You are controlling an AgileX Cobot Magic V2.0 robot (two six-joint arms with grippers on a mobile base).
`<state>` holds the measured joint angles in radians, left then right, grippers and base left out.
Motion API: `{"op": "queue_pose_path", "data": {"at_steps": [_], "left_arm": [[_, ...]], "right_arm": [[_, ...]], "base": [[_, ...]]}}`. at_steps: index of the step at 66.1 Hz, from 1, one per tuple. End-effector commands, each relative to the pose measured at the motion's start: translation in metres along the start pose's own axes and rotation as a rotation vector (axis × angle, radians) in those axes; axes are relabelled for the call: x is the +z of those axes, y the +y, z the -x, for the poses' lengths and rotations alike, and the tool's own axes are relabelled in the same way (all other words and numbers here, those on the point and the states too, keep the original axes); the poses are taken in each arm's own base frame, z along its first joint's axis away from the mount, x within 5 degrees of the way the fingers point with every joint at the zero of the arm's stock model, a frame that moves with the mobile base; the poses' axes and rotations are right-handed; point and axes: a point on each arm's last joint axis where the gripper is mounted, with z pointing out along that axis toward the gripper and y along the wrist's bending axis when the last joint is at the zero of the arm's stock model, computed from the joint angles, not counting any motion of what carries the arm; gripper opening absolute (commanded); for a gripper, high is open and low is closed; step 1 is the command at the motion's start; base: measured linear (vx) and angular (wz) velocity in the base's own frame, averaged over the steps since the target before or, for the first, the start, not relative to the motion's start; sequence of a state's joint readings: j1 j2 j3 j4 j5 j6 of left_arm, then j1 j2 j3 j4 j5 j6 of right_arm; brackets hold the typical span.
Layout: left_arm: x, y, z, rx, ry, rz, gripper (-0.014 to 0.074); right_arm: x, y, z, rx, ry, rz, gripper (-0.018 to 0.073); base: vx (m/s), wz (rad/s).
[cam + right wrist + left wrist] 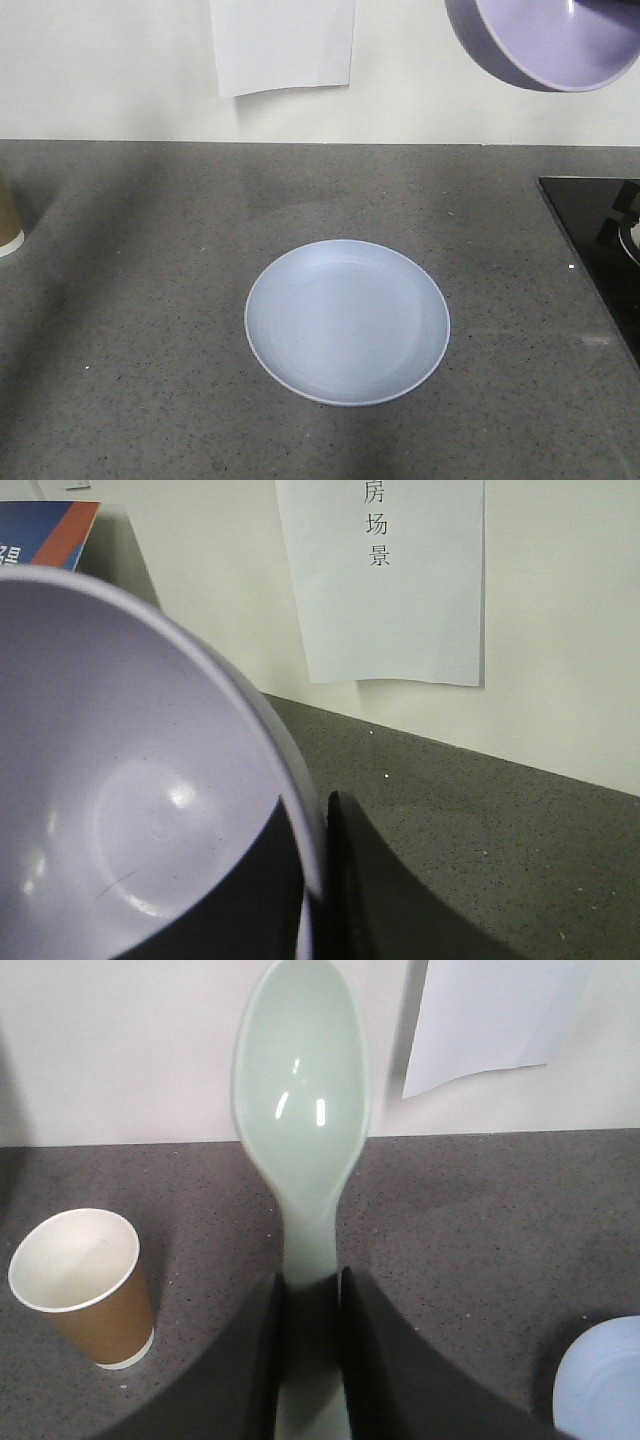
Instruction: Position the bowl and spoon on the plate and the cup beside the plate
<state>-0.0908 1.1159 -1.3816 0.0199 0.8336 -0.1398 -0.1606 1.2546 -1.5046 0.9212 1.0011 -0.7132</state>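
The pale blue-lilac plate (347,320) lies bare on the grey counter, and its rim (605,1375) shows at the lower right of the left wrist view. A lavender bowl (548,42) hangs tilted in the air at the top right. My right gripper (312,880) is shut on the bowl's (130,790) rim, one finger inside and one outside. My left gripper (310,1305) is shut on the handle of the mint-green spoon (303,1110), whose head points away. The brown paper cup (88,1285) stands upright at the left, its edge (8,225) at the front view's left border.
A black cooktop (600,245) lies at the counter's right side. White paper sheets (283,42) hang on the back wall, one with printed characters (392,580). A blue and orange box (50,535) stands behind the bowl in the right wrist view.
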Motion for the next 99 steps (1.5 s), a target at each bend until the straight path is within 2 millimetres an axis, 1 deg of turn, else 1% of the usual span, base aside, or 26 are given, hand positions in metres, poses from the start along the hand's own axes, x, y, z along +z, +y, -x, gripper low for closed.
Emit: {"op": "queue_pose_path", "data": {"at_steps": [1, 99], "left_arm": [[-0.013, -0.0021, 0.0129, -0.011, -0.108, -0.021, -0.0006], [-0.013, -0.0021, 0.0129, -0.011, -0.108, -0.021, -0.0006]], "right_arm": [[-0.0123, 0.0104, 0.0149, -0.012, -0.102, 0.004, -0.001], [-0.0123, 0.0104, 0.0149, -0.012, -0.102, 0.004, -0.001]], "base": [[0.01, 0.0], [0.02, -0.01]]}}
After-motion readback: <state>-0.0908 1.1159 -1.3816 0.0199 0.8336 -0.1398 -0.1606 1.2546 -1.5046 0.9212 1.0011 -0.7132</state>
